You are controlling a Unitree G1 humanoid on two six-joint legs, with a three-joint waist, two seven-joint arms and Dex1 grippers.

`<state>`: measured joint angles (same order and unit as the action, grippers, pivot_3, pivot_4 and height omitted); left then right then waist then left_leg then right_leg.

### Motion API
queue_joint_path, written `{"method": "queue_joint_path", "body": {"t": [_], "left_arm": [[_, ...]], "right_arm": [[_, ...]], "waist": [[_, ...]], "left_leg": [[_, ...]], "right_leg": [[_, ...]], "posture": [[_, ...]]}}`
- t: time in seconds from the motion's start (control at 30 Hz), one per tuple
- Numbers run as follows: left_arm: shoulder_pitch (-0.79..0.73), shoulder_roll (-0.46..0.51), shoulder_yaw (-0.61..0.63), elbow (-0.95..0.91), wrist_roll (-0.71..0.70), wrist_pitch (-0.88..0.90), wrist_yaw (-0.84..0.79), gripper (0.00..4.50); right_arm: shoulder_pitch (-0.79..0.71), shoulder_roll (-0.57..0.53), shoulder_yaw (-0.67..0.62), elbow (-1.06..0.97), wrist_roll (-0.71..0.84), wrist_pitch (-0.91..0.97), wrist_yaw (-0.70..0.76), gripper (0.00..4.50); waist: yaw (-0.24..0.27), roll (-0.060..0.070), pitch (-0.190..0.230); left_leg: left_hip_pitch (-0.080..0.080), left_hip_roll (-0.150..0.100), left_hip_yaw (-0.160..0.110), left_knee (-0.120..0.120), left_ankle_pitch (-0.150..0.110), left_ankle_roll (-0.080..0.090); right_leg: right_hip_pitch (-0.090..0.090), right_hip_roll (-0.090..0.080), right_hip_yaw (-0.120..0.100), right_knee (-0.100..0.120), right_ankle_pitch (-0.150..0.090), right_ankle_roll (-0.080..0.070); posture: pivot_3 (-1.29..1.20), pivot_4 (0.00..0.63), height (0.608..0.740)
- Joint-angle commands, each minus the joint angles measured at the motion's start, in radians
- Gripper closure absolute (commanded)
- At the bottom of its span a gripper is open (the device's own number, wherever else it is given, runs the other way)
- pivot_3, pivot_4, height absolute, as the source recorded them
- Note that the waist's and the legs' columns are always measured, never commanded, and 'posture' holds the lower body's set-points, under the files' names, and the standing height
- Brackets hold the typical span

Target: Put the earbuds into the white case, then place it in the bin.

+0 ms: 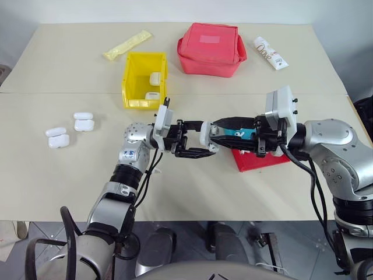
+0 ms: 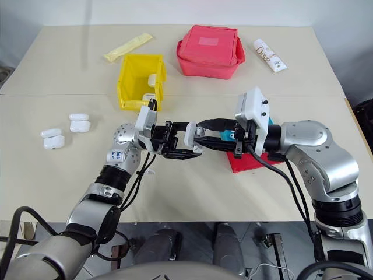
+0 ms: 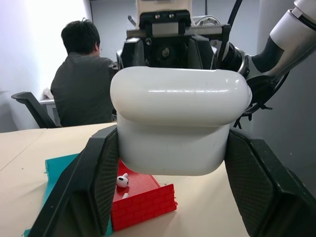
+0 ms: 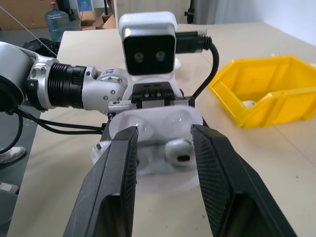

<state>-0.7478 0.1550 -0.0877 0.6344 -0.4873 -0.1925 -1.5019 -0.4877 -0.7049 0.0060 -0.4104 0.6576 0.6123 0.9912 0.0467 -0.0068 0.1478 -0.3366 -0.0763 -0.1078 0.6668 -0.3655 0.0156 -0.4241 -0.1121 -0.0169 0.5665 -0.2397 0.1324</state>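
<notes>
Standing over a beige table [image 1: 70, 175], bin [image 1: 134, 81] at eleven o'clock, my left gripper [image 1: 201, 143] clamps the case [image 3: 180, 126]; my right gripper [image 4: 163, 148] is open beside it.

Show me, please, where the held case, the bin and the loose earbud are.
case [image 3: 180, 123], left wrist view, its front face.
bin [image 1: 130, 81], left eye view, its left wall.
earbud [image 3: 122, 180], left wrist view, its head.

The glossy white rounded earbud case [image 3: 180, 126] hides most of the right end effector [image 3: 165, 54] behind it, and its lower edge covers part of the red brick-textured tray [image 3: 143, 200]. One tiny white earbud [image 3: 122, 180] peeks out beneath it. In the head views, the arms cover most of that tray, right of centre. The earbud [image 4: 178, 150] is not pinched.
</notes>
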Motion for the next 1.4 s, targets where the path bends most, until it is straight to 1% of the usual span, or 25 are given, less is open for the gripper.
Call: {"method": "queue_joint_path", "body": {"t": [0.03, 0.4, 0.53, 0.63, 0.8, 1.1, 1.4], "left_arm": [[-0.007, -0.008, 0.009, -0.027, -0.013, -0.002, -0.068, 1.72], [-0.021, -0.012, 0.015, 0.001, -0.006, -0.014, -0.064, 1.72], [-0.032, -0.015, 0.02, 0.031, 0.004, -0.026, -0.049, 1.72], [-0.041, -0.021, 0.025, 0.046, 0.004, -0.027, -0.042, 1.72], [-0.056, -0.035, 0.036, 0.065, 0.003, -0.026, -0.038, 1.72], [-0.07, -0.048, 0.049, 0.084, 0.01, -0.025, -0.045, 1.72], [-0.07, -0.051, 0.053, 0.086, 0.015, -0.026, -0.047, 1.72]], "right_arm": [[-0.018, -0.002, -0.011, -0.025, 0.018, 0.001, 0.004, 2.71], [-0.042, -0.011, -0.027, -0.022, 0.019, 0.008, -0.001, 2.71], [-0.037, -0.04, -0.066, -0.079, 0.035, 0.049, -0.04, 2.71], [-0.001, -0.066, -0.09, -0.154, 0.065, 0.099, -0.079, 2.71], [0.061, -0.103, -0.095, -0.23, 0.061, 0.14, -0.129, 2.71], [0.089, -0.127, -0.12, -0.265, 0.054, 0.163, -0.207, 2.71], [0.072, -0.129, -0.146, -0.274, 0.076, 0.177, -0.247, 2.71]], "waist": [[0.0, 0.0, 0.0], [0.0, 0.0, 0.0], [0.002, 0.0, 0.0], [0.003, 0.0, 0.0], [0.003, 0.0, 0.0], [0.004, 0.0, 0.0], [0.004, 0.0, 0.0]], "left_leg": [[0.0, 0.0, 0.0, 0.0, 0.0, 0.0], [0.0, 0.0, 0.0, 0.0, 0.0, 0.0], [0.0, 0.0, 0.0, 0.0, 0.0, 0.0], [-0.001, 0.0, 0.0, 0.0, 0.0, 0.0], [-0.001, 0.0, 0.0, 0.0, 0.0, 0.0], [-0.001, 0.0, 0.0, 0.0, 0.0, 0.0], [-0.001, 0.0, 0.0, 0.0, 0.0, 0.0]], "right_leg": [[0.0, 0.0, 0.0, 0.0, 0.0, 0.0], [0.0, 0.0, 0.0, 0.0, 0.0, 0.0], [0.0, 0.0, 0.0, 0.0, 0.0, 0.0], [0.0, 0.0, 0.0, 0.0, 0.0, 0.0], [0.0, 0.0, 0.0, 0.0, 0.0, 0.0], [0.0, 0.0, 0.0, 0.0, 0.0, 0.0], [0.0, 0.0, 0.0, 0.0, 0.0, 0.0]], "posture": [[0.0, 0.15, 0.74], [0.0, 0.15, 0.74], [0.0, 0.15, 0.74], [0.0, 0.15, 0.74], [0.0, 0.15, 0.74], [0.0, 0.15, 0.74], [0.0, 0.15, 0.74]]}}
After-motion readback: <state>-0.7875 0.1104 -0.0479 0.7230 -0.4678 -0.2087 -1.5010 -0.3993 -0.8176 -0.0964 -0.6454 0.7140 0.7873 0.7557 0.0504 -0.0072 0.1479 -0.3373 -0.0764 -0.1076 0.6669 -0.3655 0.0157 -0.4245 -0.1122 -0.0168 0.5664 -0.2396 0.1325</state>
